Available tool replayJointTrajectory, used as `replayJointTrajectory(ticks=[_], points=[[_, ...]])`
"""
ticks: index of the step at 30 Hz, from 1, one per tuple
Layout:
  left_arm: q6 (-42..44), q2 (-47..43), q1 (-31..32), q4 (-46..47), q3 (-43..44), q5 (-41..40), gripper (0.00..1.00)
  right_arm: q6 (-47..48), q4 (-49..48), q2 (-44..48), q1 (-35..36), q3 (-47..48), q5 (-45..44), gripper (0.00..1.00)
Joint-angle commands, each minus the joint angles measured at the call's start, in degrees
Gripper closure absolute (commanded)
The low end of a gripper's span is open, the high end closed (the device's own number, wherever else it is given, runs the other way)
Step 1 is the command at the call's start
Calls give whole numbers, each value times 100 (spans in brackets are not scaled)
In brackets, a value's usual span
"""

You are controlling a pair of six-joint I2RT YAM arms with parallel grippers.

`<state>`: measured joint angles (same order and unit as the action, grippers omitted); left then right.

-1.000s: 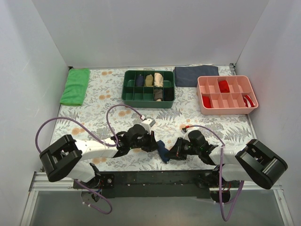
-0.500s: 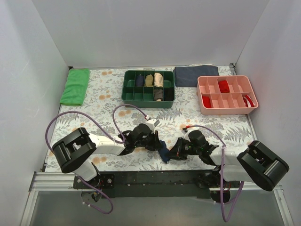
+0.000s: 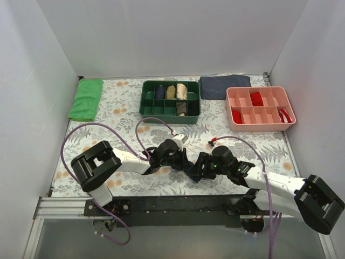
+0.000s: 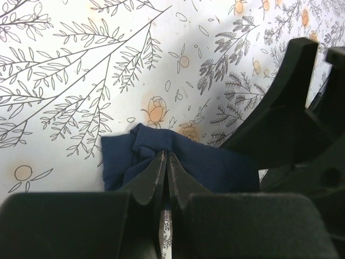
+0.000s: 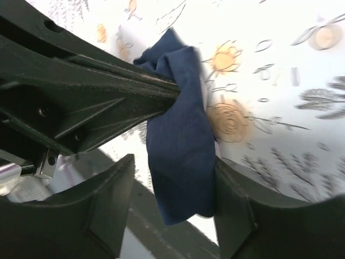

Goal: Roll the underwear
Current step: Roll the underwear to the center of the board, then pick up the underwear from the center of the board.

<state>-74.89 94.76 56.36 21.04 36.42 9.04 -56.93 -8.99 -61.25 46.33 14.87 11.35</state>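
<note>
Floral-print surface (image 3: 108,113) carries the underwear (image 4: 210,167) near its front edge. My left hand (image 4: 166,157) is clenched on a bunched fold; my right hand (image 5: 173,178) stands released, jaws astride the cloth. Soft, light and floppy, I judge; best pinched at the hem.

We take this for a robotics lab cell: plain white panel walls (image 3: 161,38) box in a floral-covered worktop (image 3: 108,121), a left arm (image 3: 126,159) and a right arm (image 3: 272,181) are bolted to a black rail (image 3: 178,204) on aluminium framing (image 3: 43,216), and purple cables (image 3: 86,125) loop free.
</note>
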Motion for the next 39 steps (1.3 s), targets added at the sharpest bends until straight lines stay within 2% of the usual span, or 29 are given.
replayJointTrajectory(ticks=[1,2,7,9,15,19,24,34,39], points=[[27,104,7,-206,-13,37,100,647,1739,491,227,524,-1561,32],[19,104,7,-205,-21,28,100,674,1995,579,280,630,-1758,29],[54,174,15,-232,40,72,100,1104,2559,711,684,1008,-2548,27],[62,209,7,-258,75,107,100,1595,2675,571,833,1140,-2612,27],[89,262,7,-381,163,160,100,2508,3272,79,1712,2001,-3614,26],[106,315,7,-513,268,177,100,2967,3000,-44,1880,2116,-3386,26],[63,289,7,-522,260,186,100,3117,3106,-343,1924,2134,-3359,26],[54,438,-2,-531,374,318,100,3741,2482,-614,2012,1966,-2921,27],[54,447,-2,-566,401,336,100,3838,2535,-1090,2038,2055,-2876,34]])
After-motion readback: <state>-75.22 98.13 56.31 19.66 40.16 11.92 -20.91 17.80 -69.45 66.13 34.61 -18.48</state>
